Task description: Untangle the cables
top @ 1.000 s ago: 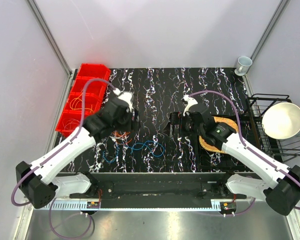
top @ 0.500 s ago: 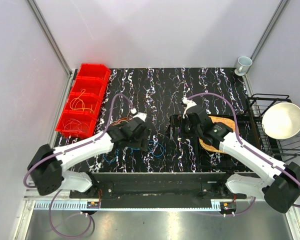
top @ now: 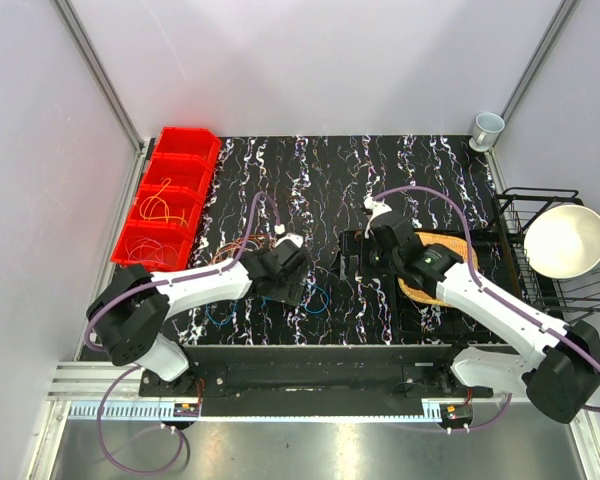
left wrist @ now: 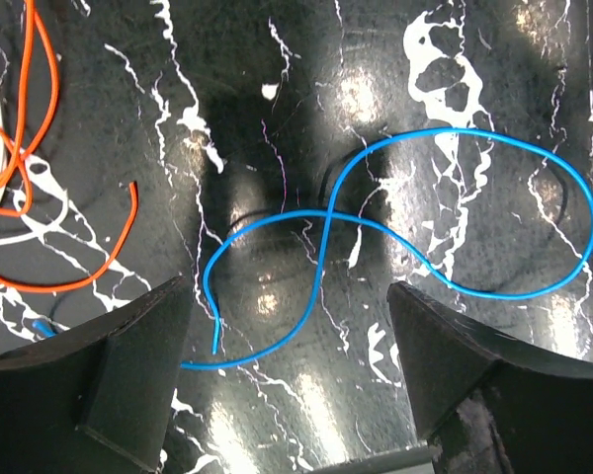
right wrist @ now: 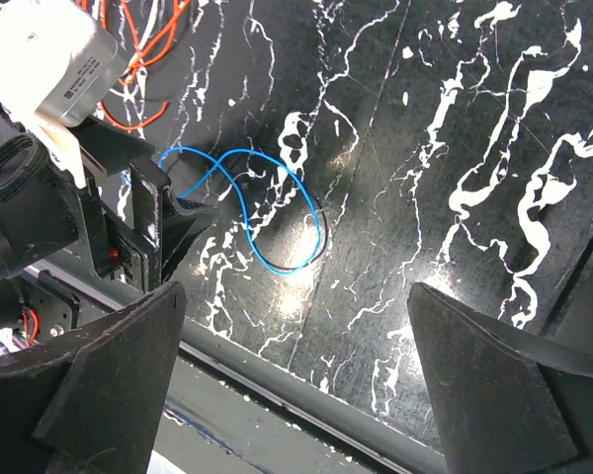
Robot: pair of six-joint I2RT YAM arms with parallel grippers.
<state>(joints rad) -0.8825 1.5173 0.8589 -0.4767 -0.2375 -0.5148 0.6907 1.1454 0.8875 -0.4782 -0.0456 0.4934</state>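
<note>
Hovering low over the blue cable [left wrist: 328, 212], the left fingers [left wrist: 128, 365] stand open and empty, straddling its figure-eight loop, probably lining up to lift it away on its own. The cable lies flat on the desk [top: 380, 170], near the orange cables [top: 238, 243] but apart from them. The right fingers [right wrist: 109, 375] hang wide open and empty, off to the side. A second ago the left arm sat farther back over the orange heap; it has since come down to the blue loop.

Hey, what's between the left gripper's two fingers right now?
The blue cable, looped in a figure eight on the table, shows in the gap between the fingers of the open left gripper, in the left wrist view.
</note>
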